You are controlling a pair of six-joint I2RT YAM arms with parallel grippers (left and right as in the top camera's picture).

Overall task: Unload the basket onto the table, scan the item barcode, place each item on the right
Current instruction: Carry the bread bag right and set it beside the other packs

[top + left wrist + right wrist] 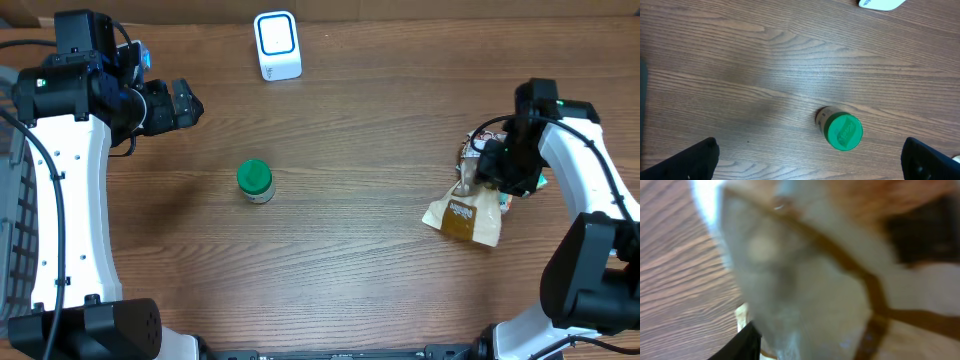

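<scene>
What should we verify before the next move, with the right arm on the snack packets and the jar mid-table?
1. Left gripper open and empty: ok.
2. Green-lidded jar upright, apart from both arms: ok.
3. Scanner unobstructed at the far edge: ok.
4. Right gripper holding the packet: cannot tell; its wrist view is a blur of packaging.
5. Barcode showing on jar or packet: cannot tell.
</scene>
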